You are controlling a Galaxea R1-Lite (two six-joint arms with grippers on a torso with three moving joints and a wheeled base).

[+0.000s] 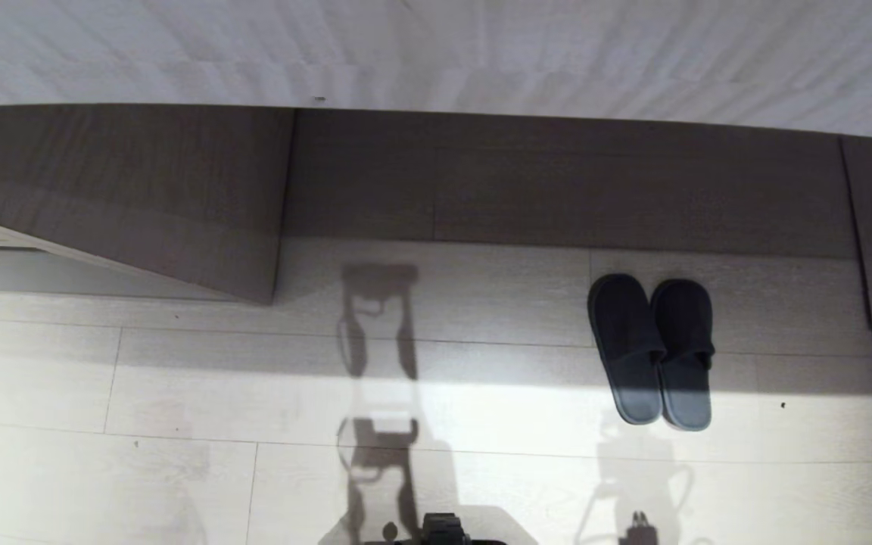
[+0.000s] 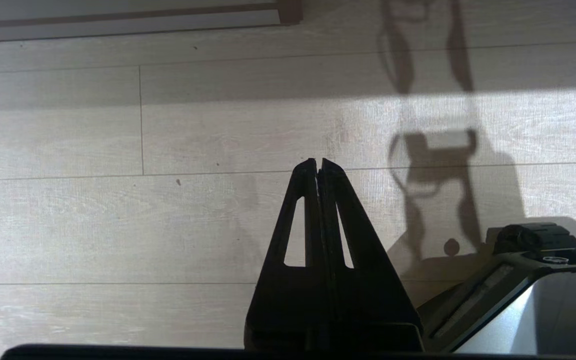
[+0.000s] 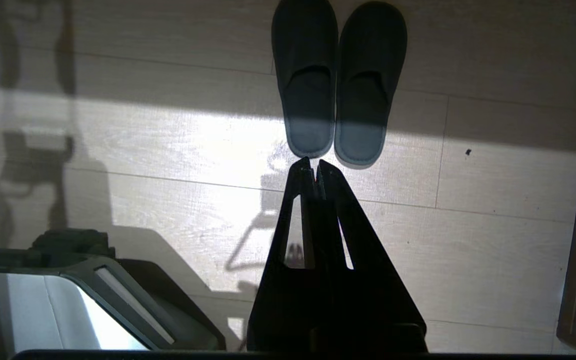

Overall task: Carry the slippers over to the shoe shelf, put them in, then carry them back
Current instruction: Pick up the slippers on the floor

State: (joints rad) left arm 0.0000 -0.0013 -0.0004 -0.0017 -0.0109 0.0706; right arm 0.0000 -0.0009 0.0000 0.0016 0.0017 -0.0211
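Slippers: the slippers (image 1: 652,350) lie paired on the floor (image 1: 179,378), near the taupe wall base.
Left gripper (image 2: 318,162): clenched, empty.
Right gripper (image 3: 313,162): clenched, empty, short of the heels.
Progress: nothing lifted; carrying, shelving and return all remain.

**Home entryway, by the look of the floor and cabinetry**

Pale wood-plank floor (image 1: 179,378) is filling the lower two-thirds of the head view, with a band of light lying across it. Taupe wood-grain built-in unit (image 1: 557,189) is running across the upper half, a side panel projecting at upper left, under a pale top surface (image 1: 436,45). A pair of dark house slippers (image 1: 652,352) is sitting side by side on the floor at centre right, toes toward the unit. Domestic fittings, indoor footwear: a residential setting.
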